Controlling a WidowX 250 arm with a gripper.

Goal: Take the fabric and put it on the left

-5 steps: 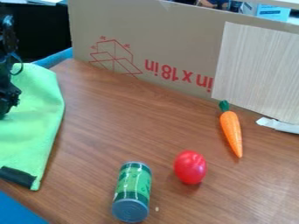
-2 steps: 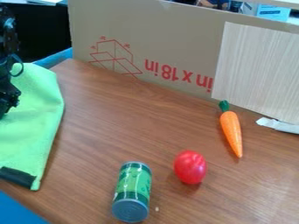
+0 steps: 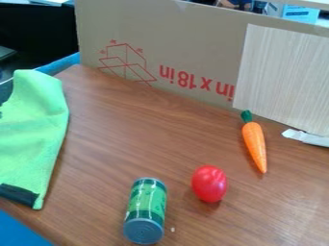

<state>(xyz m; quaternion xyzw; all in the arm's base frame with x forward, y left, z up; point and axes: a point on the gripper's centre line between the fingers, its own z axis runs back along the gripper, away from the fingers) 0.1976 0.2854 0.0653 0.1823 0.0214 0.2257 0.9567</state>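
We find the bright green fabric (image 3: 32, 134) at the view's left edge, on the wooden table (image 3: 147, 139). We cannot tell how it lies relative to the gripper, or whether that is spread or pinching.

We take this for a lab or workroom, but we cannot tell which. We see a brown wood-grain table (image 3: 128, 139) with a printed cardboard sheet (image 3: 160, 38) standing upright along its back and a pale panel (image 3: 283, 77) against that. In front lie a glossy, toy-like carrot (image 3: 254, 144) and tomato (image 3: 209, 184), with a can (image 3: 146, 206) near them. Beyond the cardboard sheet we see a blue-and-white box (image 3: 300, 14).
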